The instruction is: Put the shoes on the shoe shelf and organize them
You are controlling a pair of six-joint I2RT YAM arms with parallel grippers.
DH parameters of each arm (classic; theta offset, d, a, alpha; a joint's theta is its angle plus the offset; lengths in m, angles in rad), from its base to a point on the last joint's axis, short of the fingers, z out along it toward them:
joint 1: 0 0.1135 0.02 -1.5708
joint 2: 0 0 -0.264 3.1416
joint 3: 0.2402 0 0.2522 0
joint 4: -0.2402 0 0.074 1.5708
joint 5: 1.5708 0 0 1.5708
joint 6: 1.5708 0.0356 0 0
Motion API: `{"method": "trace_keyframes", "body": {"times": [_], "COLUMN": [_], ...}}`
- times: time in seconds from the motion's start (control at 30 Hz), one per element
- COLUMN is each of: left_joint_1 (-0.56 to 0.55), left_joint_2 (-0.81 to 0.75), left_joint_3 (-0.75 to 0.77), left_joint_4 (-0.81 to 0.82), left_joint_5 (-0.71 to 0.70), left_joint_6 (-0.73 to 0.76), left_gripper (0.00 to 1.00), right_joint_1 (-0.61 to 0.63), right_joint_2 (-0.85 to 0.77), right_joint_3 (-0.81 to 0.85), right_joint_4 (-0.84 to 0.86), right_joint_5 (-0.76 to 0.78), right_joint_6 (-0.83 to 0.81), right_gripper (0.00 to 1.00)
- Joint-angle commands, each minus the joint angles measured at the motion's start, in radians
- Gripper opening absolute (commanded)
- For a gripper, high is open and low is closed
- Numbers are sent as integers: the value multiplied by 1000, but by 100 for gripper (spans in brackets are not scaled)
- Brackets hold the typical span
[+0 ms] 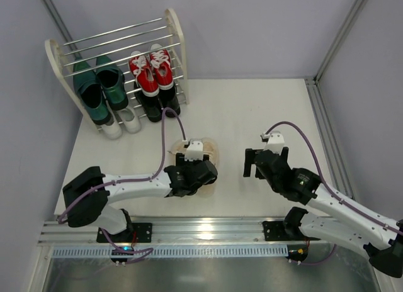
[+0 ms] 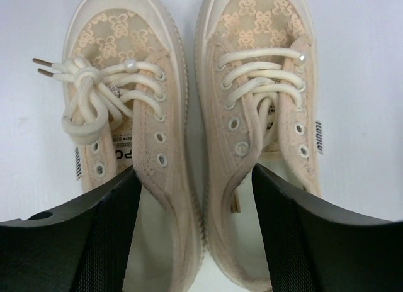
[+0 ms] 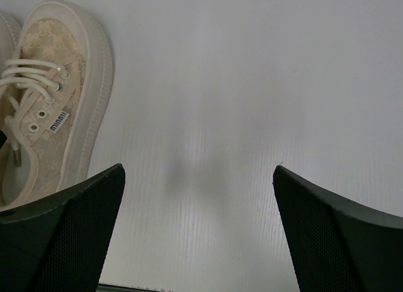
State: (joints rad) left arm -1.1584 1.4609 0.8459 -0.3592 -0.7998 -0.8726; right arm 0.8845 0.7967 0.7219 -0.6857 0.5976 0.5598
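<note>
The beige lace-up sneakers lie side by side on the table, toes pointing away from me, and show partly under my left wrist in the top view. My left gripper is open right over them, one finger in each shoe's opening, straddling the two touching inner walls. My right gripper is open and empty over bare table to their right. The right beige shoe shows at the left edge of the right wrist view. The shoe shelf stands at the back left.
On the shelf sit dark green loafers, red sneakers, black shoes and white sneakers at the bottom. The upper rods are bare. Walls close in the table at the left, back and right.
</note>
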Motion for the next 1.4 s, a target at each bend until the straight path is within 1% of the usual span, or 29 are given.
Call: {"method": "trace_keyframes", "body": {"times": [0.0,0.07,0.17,0.2,0.27,0.3,0.37,0.4,0.47,0.5,0.53,0.57,0.6,0.77,0.93,1.13,1.2,1.37], "left_joint_1": [-3,-3,-3,-3,-3,-3,-3,-3,-1,-1,-1,0,0,3,2,0,0,-1], "left_joint_2": [51,79,130,142,164,167,167,165,158,154,153,156,157,154,32,-131,-161,-252], "left_joint_3": [58,76,102,111,120,125,117,111,105,98,96,94,91,94,111,146,168,243], "left_joint_4": [23,26,19,0,-18,-26,-34,-32,-29,-24,-20,-15,-15,-38,-98,-124,-126,-115], "left_joint_5": [-27,-30,-36,-39,-44,-50,-61,-67,-79,-84,-88,-91,-93,-95,-117,-171,-191,-171], "left_joint_6": [-19,-20,-32,-40,-58,-74,-85,-94,-97,-97,-98,-98,-98,-97,-77,7,47,150], "left_gripper": [70,70,65,61,56,51,45,38,30,22,18,6,1,0,0,0,0,0], "right_joint_1": [-59,-88,-119,-122,-122,-124,-124,-125,-124,-125,-124,-124,-124,-124,-124,-124,-122,-124], "right_joint_2": [-31,-39,-40,-40,-37,-34,-34,-34,-31,-31,-30,-25,-27,-42,-57,-50,-50,-60], "right_joint_3": [-45,-67,-90,-91,-95,-93,-98,-101,-104,-108,-108,-110,-108,-110,-114,-107,-101,-90], "right_joint_4": [69,96,117,120,120,121,124,126,132,133,133,135,133,126,126,126,124,115], "right_joint_5": [-28,-59,-102,-108,-108,-108,-113,-116,-122,-122,-125,-131,-133,-137,-139,-136,-136,-131], "right_joint_6": [-17,-27,-37,-35,-38,-40,-38,-38,-35,-37,-34,-34,-34,-29,-28,-32,-34,-38], "right_gripper": [100,100,100,100,100,100,100,100,100,100,100,100,100,99,98,98,98,98]}}
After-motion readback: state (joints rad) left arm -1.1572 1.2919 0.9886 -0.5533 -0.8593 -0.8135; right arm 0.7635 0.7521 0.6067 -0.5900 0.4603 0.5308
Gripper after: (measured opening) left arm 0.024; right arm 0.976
